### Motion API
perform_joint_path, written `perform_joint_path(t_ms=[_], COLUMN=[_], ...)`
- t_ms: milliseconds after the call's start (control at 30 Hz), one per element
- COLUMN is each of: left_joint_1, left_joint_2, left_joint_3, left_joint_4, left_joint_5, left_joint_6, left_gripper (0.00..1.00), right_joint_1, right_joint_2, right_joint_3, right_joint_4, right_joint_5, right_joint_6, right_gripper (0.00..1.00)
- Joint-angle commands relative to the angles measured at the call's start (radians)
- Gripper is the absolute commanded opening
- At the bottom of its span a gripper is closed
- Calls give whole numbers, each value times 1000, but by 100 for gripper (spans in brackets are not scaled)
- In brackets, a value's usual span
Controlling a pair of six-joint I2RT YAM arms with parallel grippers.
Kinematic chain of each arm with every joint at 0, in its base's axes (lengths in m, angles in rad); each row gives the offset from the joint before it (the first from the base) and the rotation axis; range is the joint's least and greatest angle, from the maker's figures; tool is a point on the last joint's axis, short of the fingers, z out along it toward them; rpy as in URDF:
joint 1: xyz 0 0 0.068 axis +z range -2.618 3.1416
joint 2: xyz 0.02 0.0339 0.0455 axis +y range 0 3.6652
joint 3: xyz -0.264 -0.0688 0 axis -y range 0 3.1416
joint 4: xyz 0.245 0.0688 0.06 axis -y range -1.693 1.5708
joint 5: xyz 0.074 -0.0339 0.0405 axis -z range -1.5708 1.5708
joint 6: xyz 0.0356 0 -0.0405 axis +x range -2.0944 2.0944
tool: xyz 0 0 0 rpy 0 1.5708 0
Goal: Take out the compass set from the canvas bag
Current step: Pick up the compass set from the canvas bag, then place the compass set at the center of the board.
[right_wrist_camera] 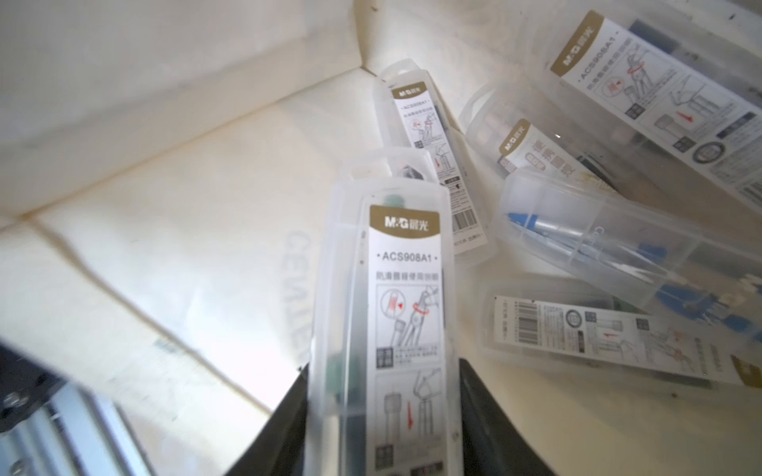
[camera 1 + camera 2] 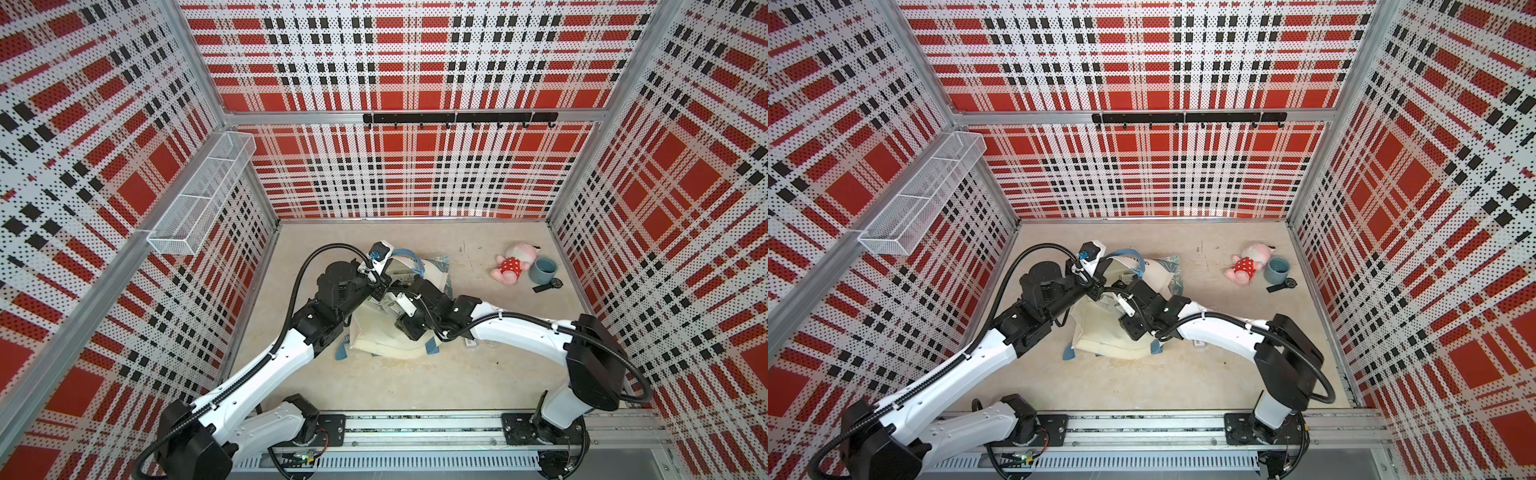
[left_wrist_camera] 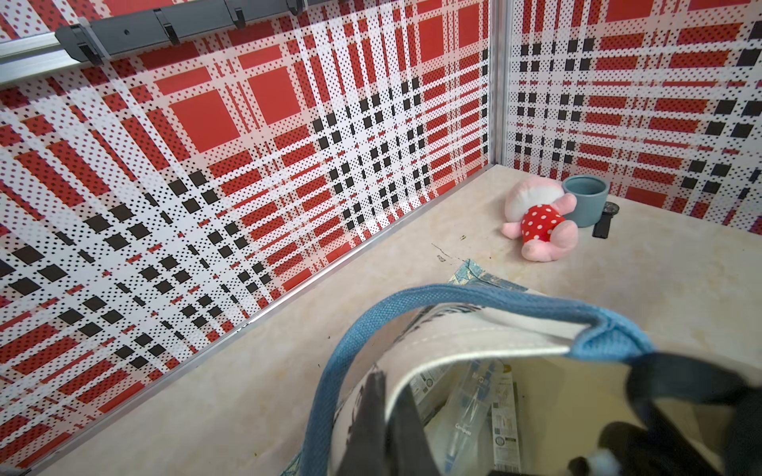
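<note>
Canvas bag [image 2: 374, 332]. Lies crumpled near the middle of the worktop [image 2: 415, 386], a little toward the left edge, with its blue handle [image 3: 433, 294] at the far end.

Left end effector [image 3: 387, 420]. Closed tight, pinching the bag's cream rim just beside the handle, with the rim raised off the worktop.

Right end effector [image 1: 383, 412]. Reaches inside the bag's mouth, with jaws clamped on the sides of one compass set [image 1: 404, 288], a clear plastic case with a white printed label. Sits tilted, inside the bag, above the cream lining.

Other clear cases [image 1: 618, 247]. Lie loose on the bag's inner floor at mixed angles, some overlapping.

Far right corner of the worktop, well apart from the bag. Holds a pink plush toy [image 2: 511, 266] touching a grey-blue cup [image 2: 544, 270], with a black watch [image 2: 548, 284] just beside the cup.
</note>
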Motion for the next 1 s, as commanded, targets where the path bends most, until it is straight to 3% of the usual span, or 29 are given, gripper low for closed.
perform_joint_path(t_ms=[0, 200, 500, 767, 867, 967], left_joint_1=[20, 25, 12, 15, 18, 18], left_joint_2=[4, 20, -6, 4, 4, 5], left_joint_3=[12, 26, 19, 17, 19, 18], left_joint_4=[79, 83, 95, 98, 97, 94], left_joint_5=[-27, -7, -2, -4, 2, 3], left_joint_6=[4, -7, -28, -27, -26, -25], left_gripper=[0, 0, 0, 0, 0, 0], right_joint_1=[47, 47, 38, 34, -28, -191], right_joint_2=[-160, -257, -172, -374, -459, -533], right_joint_3=[8, -70, -72, -36, -50, -98], right_joint_4=[71, 97, 102, -77, -179, -275], right_joint_5=[-84, -91, -111, -19, 70, 150], right_joint_6=[20, 48, 29, 91, 140, 209], right_gripper=[32, 32, 31, 32, 31, 27])
